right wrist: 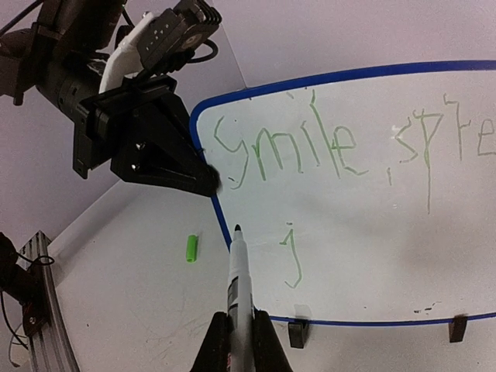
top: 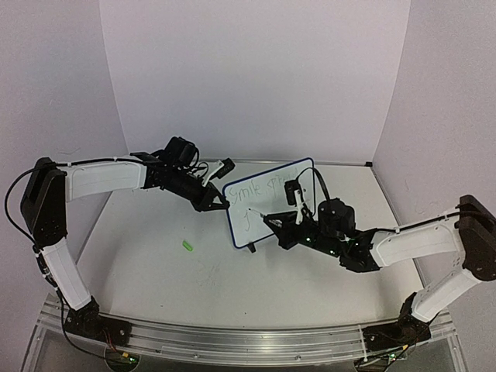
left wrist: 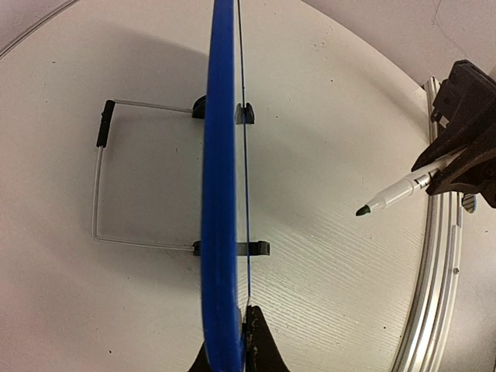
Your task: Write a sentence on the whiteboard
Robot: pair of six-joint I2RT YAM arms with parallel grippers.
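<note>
The whiteboard [top: 273, 186] stands upright on two black feet, its blue frame edge-on in the left wrist view [left wrist: 221, 155]. The sentence [right wrist: 310, 147] is in green: "smile spre" on the top line and a "j" [right wrist: 291, 260] below. My left gripper [top: 218, 204] is shut on the board's left edge, as the left wrist view [left wrist: 235, 329] and the right wrist view [right wrist: 178, 167] show. My right gripper [right wrist: 240, 325] is shut on a white marker [right wrist: 239, 279]. The marker's dark tip points at the board's lower left and stands clear of its face [left wrist: 364, 209].
A green marker cap [top: 187, 246] lies on the white table left of the board, also in the right wrist view [right wrist: 191, 248]. A wire stand [left wrist: 101, 178] sticks out behind the board. The metal rail [left wrist: 434, 294] runs along the near table edge.
</note>
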